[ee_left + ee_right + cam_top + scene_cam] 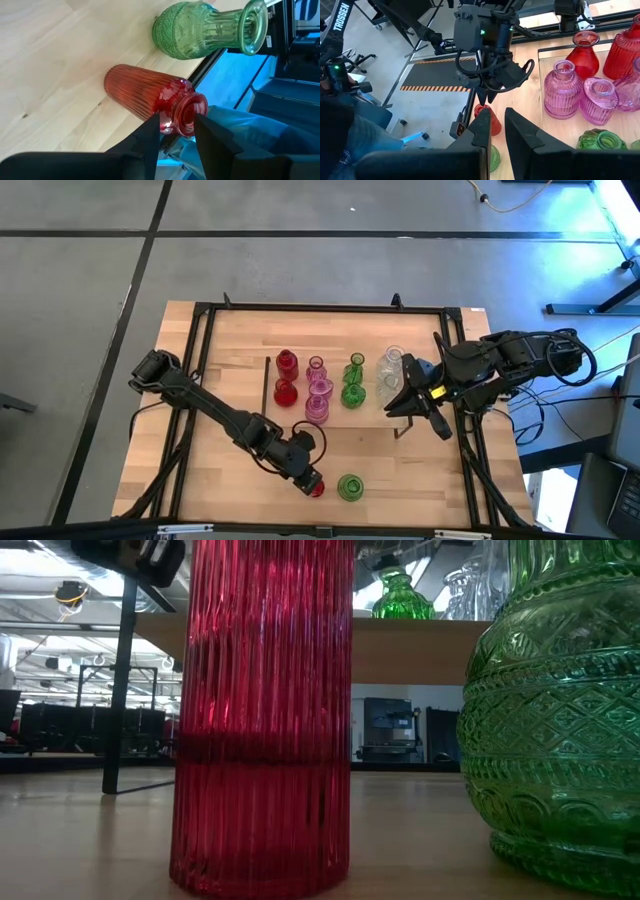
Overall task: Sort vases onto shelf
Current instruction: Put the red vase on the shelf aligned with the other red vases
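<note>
Left tool (309, 479) sits low at the near edge of the desk (230, 360), its two dark fingers (150, 137) just short of the rim of the red ribbed vase (145, 95). They stand slightly parted with the vase's mouth just beyond them, and the pads do not yet press the glass; an approach to the mouth seems the fairest reading.

Straight ahead of this tool the red vase stands upright on the desk, as the low view shows, so its long axis runs directly away from the fingertips: rim nearest, ribbed body beyond, base on the wood. Just past it, off to one side and not touching, stands the green patterned vase (200, 32), also upright.

Farther out, across open wood, lies the shelf (330, 380), already carrying rows of red, pink, green and clear vases. Any lift toward it would, I judge, have to rise along the vase's own axis first, then travel away from the desk edge.

Right tool (425, 405) hangs above the far end of the shelf, well apart from the red vase, fingers close together and holding nothing I can see. The left arm is plainly the nearer one.
</note>
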### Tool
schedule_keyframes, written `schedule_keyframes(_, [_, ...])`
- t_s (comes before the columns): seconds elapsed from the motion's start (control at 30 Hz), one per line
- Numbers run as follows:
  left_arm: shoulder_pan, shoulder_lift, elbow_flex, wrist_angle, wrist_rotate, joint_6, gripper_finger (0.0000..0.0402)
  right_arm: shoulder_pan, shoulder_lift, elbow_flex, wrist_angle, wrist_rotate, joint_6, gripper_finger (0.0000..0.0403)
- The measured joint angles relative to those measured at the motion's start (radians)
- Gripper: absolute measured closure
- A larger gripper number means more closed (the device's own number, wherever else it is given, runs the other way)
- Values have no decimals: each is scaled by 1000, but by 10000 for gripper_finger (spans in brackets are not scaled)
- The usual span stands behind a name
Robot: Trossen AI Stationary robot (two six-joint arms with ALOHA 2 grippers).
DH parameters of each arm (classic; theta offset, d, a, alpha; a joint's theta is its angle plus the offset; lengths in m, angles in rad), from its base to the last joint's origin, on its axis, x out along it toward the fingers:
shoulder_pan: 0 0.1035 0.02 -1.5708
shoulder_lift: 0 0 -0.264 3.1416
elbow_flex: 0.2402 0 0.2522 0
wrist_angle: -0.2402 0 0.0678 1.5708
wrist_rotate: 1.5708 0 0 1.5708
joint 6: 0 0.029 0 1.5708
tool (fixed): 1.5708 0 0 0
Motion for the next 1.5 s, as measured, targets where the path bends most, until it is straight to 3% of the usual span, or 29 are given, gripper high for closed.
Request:
schedule_keyframes(0.67, [6,24,0,39,3,10,288,0,0,0,-1,0,-9,363])
schedule_keyframes(0.97, [5,85,2,139,63,1,289,0,0,-1,-5,0,-8,363])
schedule_keyframes(1.1, [6,73,2,90,64,2,311,0,0,-1,-7,0,-8,363])
schedule_keyframes(1.3, [-3,72,2,89,122,19,385,0,0,-1,-5,0,-13,363])
schedule_keyframes(1.5, [-14,74,13,81,129,41,394,0,0,-1,-6,0,-16,363])
